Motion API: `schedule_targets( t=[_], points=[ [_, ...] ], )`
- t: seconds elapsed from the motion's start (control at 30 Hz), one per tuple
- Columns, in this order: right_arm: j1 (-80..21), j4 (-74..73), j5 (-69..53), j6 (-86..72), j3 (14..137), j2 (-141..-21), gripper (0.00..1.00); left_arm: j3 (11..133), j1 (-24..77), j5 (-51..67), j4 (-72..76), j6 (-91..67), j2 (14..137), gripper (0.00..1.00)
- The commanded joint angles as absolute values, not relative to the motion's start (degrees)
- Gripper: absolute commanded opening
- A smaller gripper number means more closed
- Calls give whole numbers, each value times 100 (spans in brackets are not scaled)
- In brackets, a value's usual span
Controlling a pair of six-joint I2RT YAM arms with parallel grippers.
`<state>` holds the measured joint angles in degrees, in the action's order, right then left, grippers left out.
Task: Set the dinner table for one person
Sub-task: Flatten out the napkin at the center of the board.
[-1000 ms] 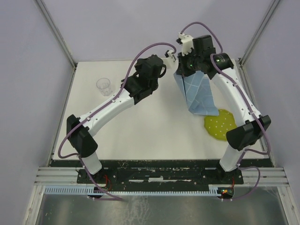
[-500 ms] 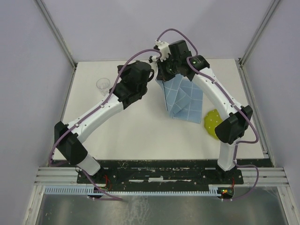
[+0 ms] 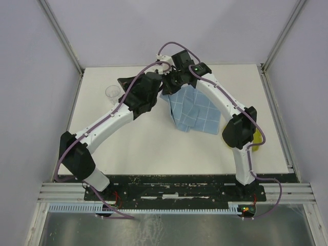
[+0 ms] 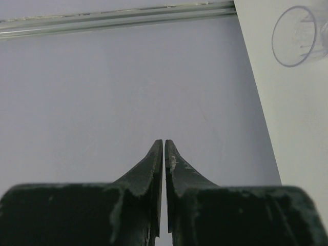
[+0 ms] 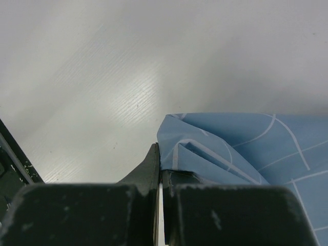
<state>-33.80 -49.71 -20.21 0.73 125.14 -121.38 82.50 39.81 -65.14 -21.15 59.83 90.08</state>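
Early yet | right gripper [image 5: 159,154] clenched on corner of light-blue gridded fabric cloth [image 3: 197,110] over large off-white matte dinner table [image 3: 154,148] | left gripper [image 4: 164,146] clamped empty beside cloth | spreading, clear plastic cup [image 3: 113,94] pending

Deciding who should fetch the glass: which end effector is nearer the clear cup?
Left. The left end effector, shut and empty, hovers close by the clear cup. The right end effector is farther off, shut on the blue cloth.

Yellow-green object [image 3: 255,141] mostly behind right elbow [image 3: 238,130], clear glass [image 4: 299,36] and blue cloth [image 5: 246,148] cut by picture edges
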Motion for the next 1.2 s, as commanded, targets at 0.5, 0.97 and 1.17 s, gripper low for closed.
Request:
schedule_targets(
  t=[0.5, 0.97, 1.17],
  points=[
    [-3688, -4806, 241, 295, 13252, -12345, 81, 8645, 4551, -5287, -281, 5827, 8831, 11],
    [-1326, -5070, 379, 238, 11455, -11352, 78, 8823, 4271, -5361, -535, 5258, 9041, 12],
    [-656, -5131, 252, 405, 10667, -10796, 76, 9096, 3502, -4961, -2480, 3267, 9361, 12]
  ],
)
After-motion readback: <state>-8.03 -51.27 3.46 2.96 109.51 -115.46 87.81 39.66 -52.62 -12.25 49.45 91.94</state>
